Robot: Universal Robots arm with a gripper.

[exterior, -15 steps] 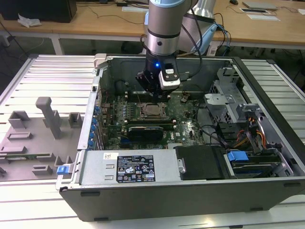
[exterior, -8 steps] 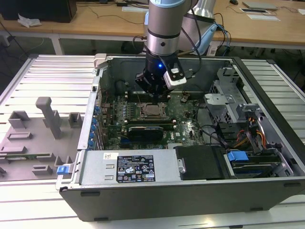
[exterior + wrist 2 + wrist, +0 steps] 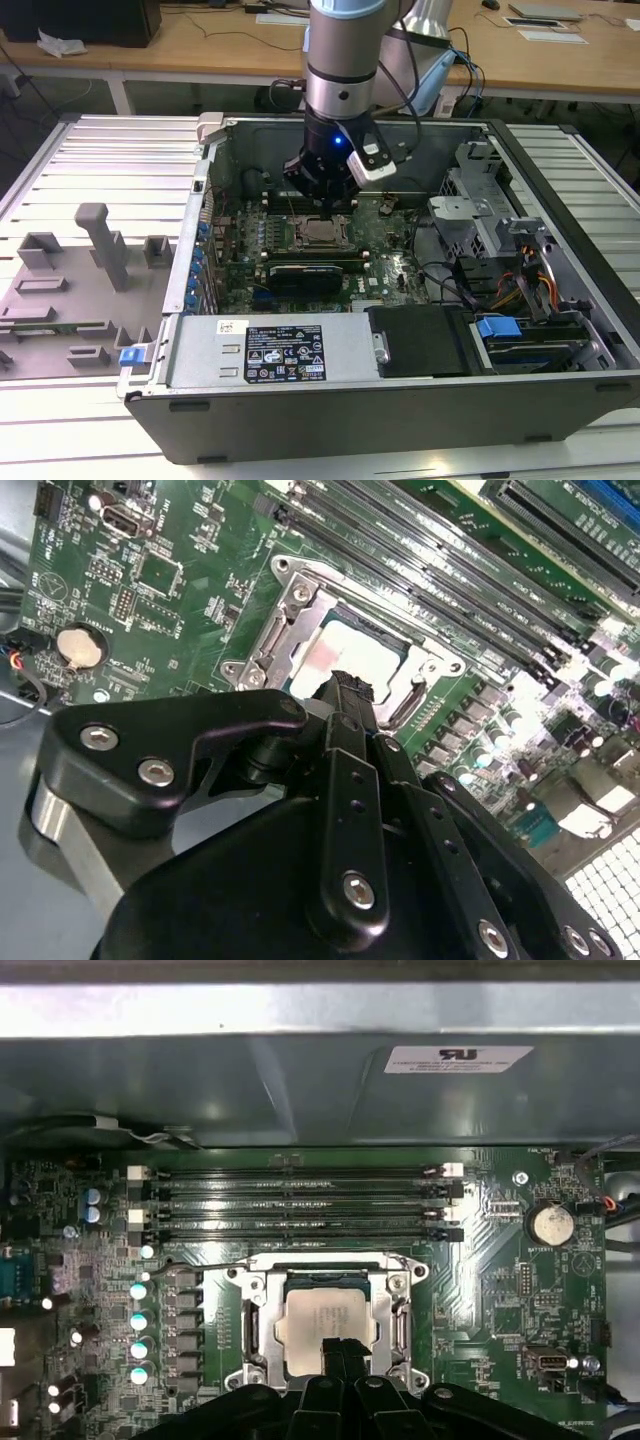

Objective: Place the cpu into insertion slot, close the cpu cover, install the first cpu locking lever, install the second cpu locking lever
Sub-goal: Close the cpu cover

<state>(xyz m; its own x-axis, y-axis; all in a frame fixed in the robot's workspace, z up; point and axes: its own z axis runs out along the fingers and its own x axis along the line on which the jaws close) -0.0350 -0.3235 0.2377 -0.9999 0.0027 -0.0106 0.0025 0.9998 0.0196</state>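
**A:** Looking at the insertion slot [image 3: 236,1276], where is the cpu [image 3: 325,1312]?

**B:** It lies flat inside the slot with its pale metal top up. In the first wrist view the silvery frame around it looks like the cpu cover [image 3: 330,1263], lying over the chip's edges. I cannot tell whether it is latched.

**A:** And the claw [image 3: 342,1348]?

**B:** It hangs right over the slot and the chip. Its fingertips are drawn together with nothing between them. In the second wrist view the claw [image 3: 350,685] sits just above the chip's near edge; I cannot say whether it touches.

**A:** How would the chip handle?

**B:** I judge it light, thin and stiff. Its smooth metal top looks likely to slip under a pad. The contacts beneath it and in the slot are probably delicate, so it wants holding by two opposite edges and no sideways dragging.

**A:** The cover?

**B:** It seems to be thin, springy sheet metal, and I would guess it is hinged on one side of the slot. A push on the bare frame, not through the window onto the chip, seems the safest place.
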